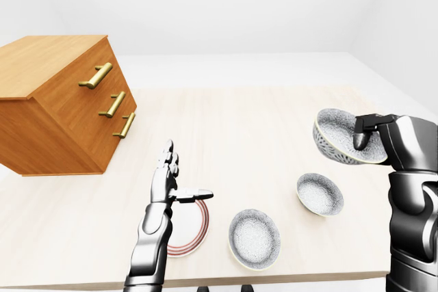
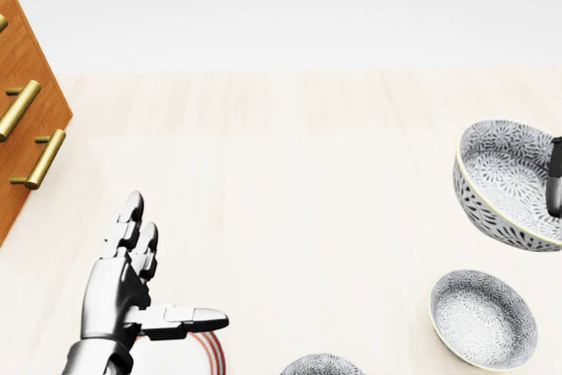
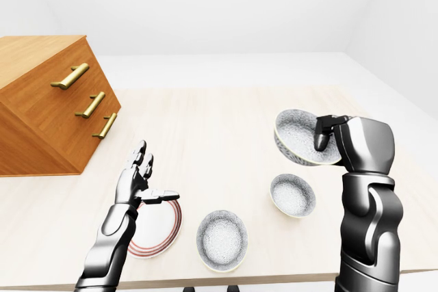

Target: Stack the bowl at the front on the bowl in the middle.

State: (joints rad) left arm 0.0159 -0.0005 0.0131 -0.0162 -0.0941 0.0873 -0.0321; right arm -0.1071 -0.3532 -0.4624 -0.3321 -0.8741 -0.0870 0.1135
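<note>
My right hand (image 1: 356, 143) is shut on the rim of a grey patterned bowl (image 1: 335, 135), thumb inside it, and holds it tilted in the air at the right of the left-eye view. Just below it a second patterned bowl (image 1: 319, 193) rests on the pale wooden table (image 1: 260, 121). A third patterned bowl (image 1: 254, 239) sits near the table's bottom edge. My left hand (image 2: 171, 261) hovers open at the lower left, fingers spread and thumb out, holding nothing.
A white plate with red rings (image 1: 193, 236) lies under my left hand, left of the third bowl. A wooden drawer cabinet with brass handles (image 1: 61, 100) stands tilted at the table's left. The table's bottom edge runs close below the plate and third bowl.
</note>
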